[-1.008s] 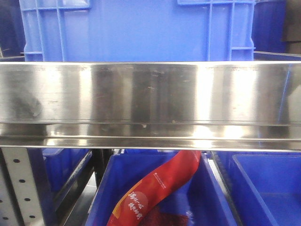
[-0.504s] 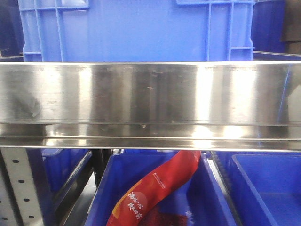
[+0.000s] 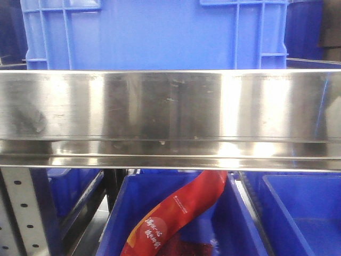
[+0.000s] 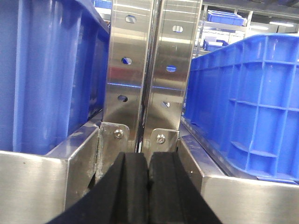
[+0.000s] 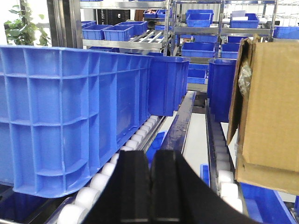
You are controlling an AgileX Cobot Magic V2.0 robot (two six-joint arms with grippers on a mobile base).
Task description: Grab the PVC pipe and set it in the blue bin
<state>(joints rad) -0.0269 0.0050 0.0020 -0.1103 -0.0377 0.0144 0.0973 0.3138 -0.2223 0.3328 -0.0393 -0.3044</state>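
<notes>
**Matte black fingers the only part of the robot on camera**

The left gripper [image 4: 149,184] appears at the bottom of the left wrist view as two thick, matte black fingers [image 4: 132,186], their tops rounded and their outer edges flaring wide toward the lower frame. A thin dark seam runs between them. The right gripper [image 5: 150,186] shows the same build in the right wrist view: two black, slightly dusty-looking fingers [image 5: 134,184] with softly squared tips and sloping shoulders, again parted only by a narrow line. No cables, screws or markings are visible on either. The front-facing view shows none of the robot.
</notes>
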